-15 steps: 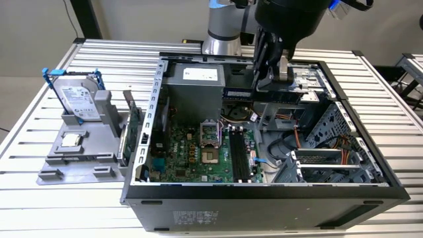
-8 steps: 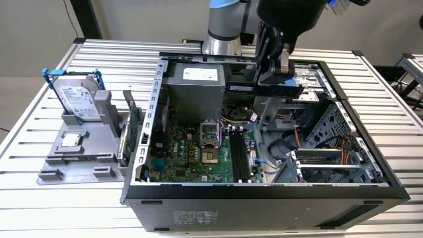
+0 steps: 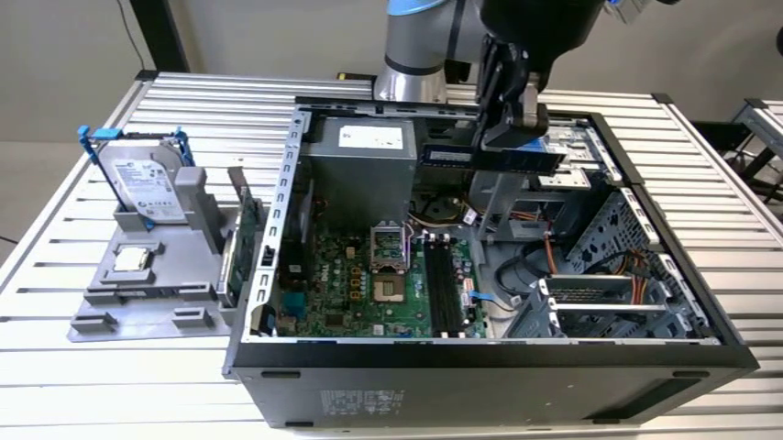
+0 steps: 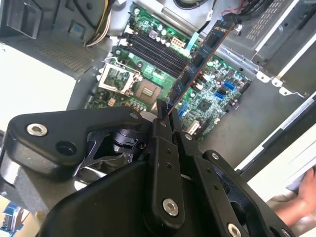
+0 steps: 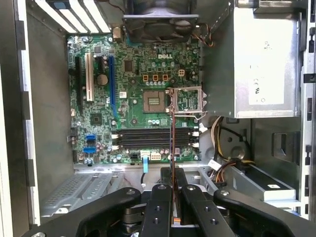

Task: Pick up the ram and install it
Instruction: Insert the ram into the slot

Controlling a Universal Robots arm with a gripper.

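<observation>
On the counter (image 3: 98,403), well off to the exterior view's left of the gripper (image 3: 514,139), a grey holder (image 3: 147,295) carries an upright hard drive (image 3: 145,181) and a small square silver chip (image 3: 132,259). A green circuit card (image 3: 245,225) stands on edge between that holder and the open computer case (image 3: 490,385). Below the gripper, on the floor of the case, lies the green motherboard (image 3: 348,289). Its black memory slots (image 3: 443,284) sit under the gripper and slightly to the exterior view's left. The gripper's fingers are pressed together on the ram (image 3: 490,158), pinching it near its middle and holding it level in the air above the case, apart from the slots. In the first wrist view the ram shows edge-on, turned crosswise to the slots. Below the gripper and to the exterior view's right stands a grey drive cage (image 3: 612,302).
</observation>
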